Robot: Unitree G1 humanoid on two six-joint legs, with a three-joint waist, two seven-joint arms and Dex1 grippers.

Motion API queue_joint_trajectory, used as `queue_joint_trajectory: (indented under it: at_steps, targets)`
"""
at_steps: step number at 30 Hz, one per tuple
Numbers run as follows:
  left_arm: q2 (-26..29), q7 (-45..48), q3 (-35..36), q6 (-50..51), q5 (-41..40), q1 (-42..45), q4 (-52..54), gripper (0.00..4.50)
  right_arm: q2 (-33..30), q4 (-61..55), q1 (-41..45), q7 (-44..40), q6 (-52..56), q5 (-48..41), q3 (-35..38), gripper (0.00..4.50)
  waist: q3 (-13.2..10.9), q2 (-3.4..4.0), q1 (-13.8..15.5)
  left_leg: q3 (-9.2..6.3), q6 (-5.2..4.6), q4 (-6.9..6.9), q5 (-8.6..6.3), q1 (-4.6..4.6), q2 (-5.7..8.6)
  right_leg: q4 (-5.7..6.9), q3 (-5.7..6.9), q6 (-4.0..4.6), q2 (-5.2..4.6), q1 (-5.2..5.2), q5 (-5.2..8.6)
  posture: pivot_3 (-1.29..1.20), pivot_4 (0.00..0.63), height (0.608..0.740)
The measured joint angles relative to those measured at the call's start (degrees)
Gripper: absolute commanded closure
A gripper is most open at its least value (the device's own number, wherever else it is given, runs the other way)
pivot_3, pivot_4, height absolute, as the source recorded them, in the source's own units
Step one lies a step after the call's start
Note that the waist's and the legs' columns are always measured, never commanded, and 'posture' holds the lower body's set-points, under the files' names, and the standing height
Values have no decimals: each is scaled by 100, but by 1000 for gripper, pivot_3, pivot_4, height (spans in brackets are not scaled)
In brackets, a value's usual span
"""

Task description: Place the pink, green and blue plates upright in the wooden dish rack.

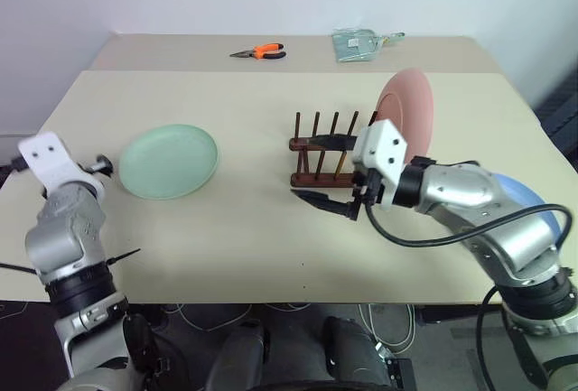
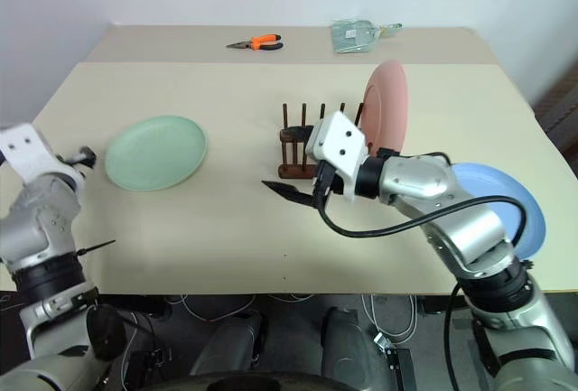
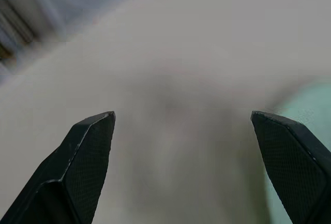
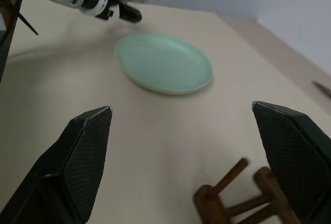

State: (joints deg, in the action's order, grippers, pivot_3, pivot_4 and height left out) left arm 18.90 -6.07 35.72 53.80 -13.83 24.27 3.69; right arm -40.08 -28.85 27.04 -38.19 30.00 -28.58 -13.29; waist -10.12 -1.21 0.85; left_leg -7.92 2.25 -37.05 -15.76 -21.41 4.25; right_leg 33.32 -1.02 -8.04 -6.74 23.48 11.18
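While a pale wall stands behind it, the big beige worktop (image 1: 271,228) holds everything. On it the green plate (image 1: 169,161) lies flat at the left, the pink plate (image 1: 406,113) stands upright in the wooden dish rack (image 1: 316,152), and the blue plate (image 2: 510,206) sits at the right edge. Both the right end effector (image 1: 327,174) and the left end effector (image 3: 181,167) are spread wide, holding nothing. Orange pliers (image 1: 260,51) lie far back

Three plates are counted: one pink plate (image 1: 406,111) standing upright in the rack, one green plate (image 1: 169,161) lying flat, and one blue plate (image 2: 515,206) partly hidden behind the right arm. One wooden dish rack (image 1: 318,152) is seen. One pair of orange-handled pliers (image 1: 260,51) and one clear packet (image 1: 354,44) are counted at the far edge. Two surfaces (image 1: 226,228) are pushed together.
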Motion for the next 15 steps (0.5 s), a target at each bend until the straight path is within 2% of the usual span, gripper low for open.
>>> queue_joint_trajectory:
  at_steps: [1,4,11,15]
  targets:
    - [-136,86,74,295,-201,-61,110,193,65,68,-38,-36,-17,85,-31,71,-2,-3,-7,0,1,0,1,-1,0,1,0,1,1,2,0,0,150,740]
    - [-442,145,371,769,-698,-26,408,1001,165,101,-66,-105,-60,207,-42,0,-3,-5,-22,1,4,5,1,7,-4,7,0,1,4,3,0,0,150,740]
    - [-752,-21,853,786,-1157,66,377,4490,304,106,-136,-124,-134,614,-41,0,-3,-6,-9,1,6,5,2,6,-4,6,0,2,5,2,0,0,150,740]
    - [-746,428,487,396,-1323,100,444,4490,315,107,-150,-138,-111,710,-23,0,-4,-12,-7,1,7,4,2,3,-2,1,0,3,4,-1,0,0,150,740]
